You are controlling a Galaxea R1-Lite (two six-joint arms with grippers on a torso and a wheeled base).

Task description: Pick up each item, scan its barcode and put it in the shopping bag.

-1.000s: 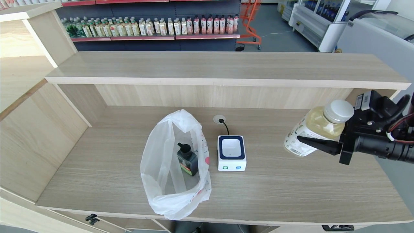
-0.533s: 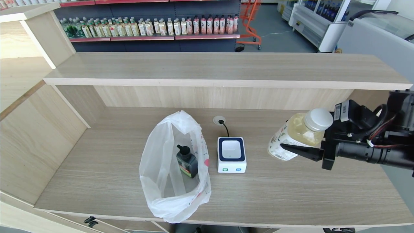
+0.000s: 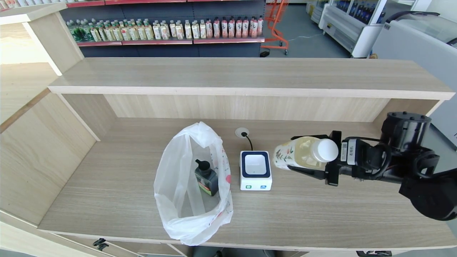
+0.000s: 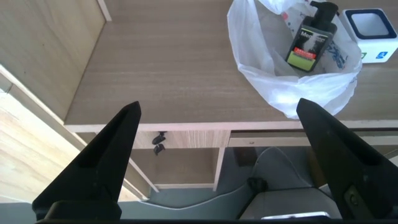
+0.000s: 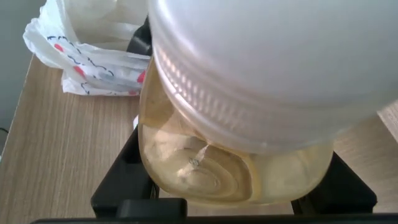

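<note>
- Your right tool (image 3: pixel 295 154) is closed on the tea bottle (image 3: pixel 303 152), with one finger on the far side of the body and one on the near side. It holds the bottle off the desk (image 3: pixel 321 207), right of centre in the head frame.
- The bottle lies nearly level. Its long axis runs left-right across the frame, with the white cap (image 3: pixel 327 150) toward the wrist on the right and the base leading left.
- The relation that counts is that the scanner (image 3: pixel 255 168) sits just left of the bottle's base and a little lower in the frame. Its window faces up and the base is close beside its right edge, not over it.
- In the right wrist frame the cap (image 5: pixel 273 62) and the amber liquid (image 5: pixel 236 162) are in the foreground, so you cannot tell which way the barcode faces. The head view shows only the flowered side of the label.
- In my judgement, scanning calls for a short carry leftward along the bottle's own axis, and probably a roll to turn the code down.
- The shopping bag (image 3: pixel 171 171) stands open left of the scanner, and a dark pump bottle (image 3: pixel 206 177) is already inside.
- Your left tool (image 4: pixel 219 109) has its fingers spread wide and holds nothing, above the desk's near edge out of the head frame. The right arm is the nearer one for the scan.
</note>
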